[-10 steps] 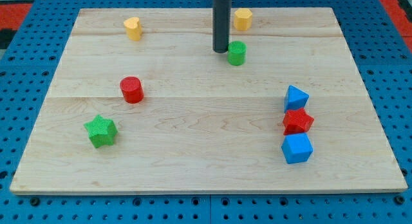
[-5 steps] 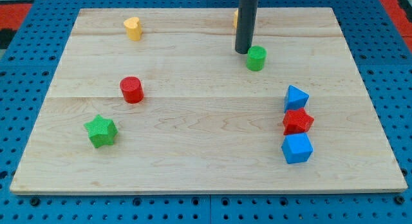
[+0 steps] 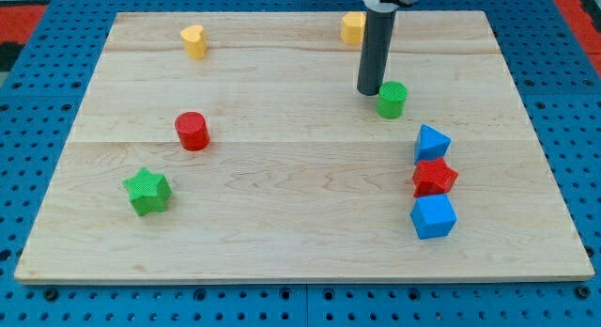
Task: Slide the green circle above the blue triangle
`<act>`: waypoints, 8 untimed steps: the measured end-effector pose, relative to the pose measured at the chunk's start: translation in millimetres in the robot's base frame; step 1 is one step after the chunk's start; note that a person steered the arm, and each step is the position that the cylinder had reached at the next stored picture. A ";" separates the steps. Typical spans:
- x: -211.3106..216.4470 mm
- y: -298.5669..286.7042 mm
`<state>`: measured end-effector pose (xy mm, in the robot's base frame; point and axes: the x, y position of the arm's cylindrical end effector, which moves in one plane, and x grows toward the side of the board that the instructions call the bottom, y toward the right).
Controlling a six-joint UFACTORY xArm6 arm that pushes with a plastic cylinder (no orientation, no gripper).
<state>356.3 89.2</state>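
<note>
My tip (image 3: 368, 91) touches the left side of the green circle (image 3: 392, 100), which sits on the table (image 3: 282, 177) up-left of the blue triangle (image 3: 431, 142); no fingers exist to report. Pushing is under way, and next seems a short shove rightward until it stands directly beyond the triangle.

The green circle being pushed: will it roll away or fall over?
Probably neither. The green circle is a squat cylinder standing on its flat end, so it should slide. My tip touches its left side off-centre, so it may veer sideways.
</note>
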 end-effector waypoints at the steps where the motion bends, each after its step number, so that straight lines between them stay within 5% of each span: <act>1: 2.7 0.6; 6: 27.1 35.7; 8: 17.0 0.5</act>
<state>373.2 89.6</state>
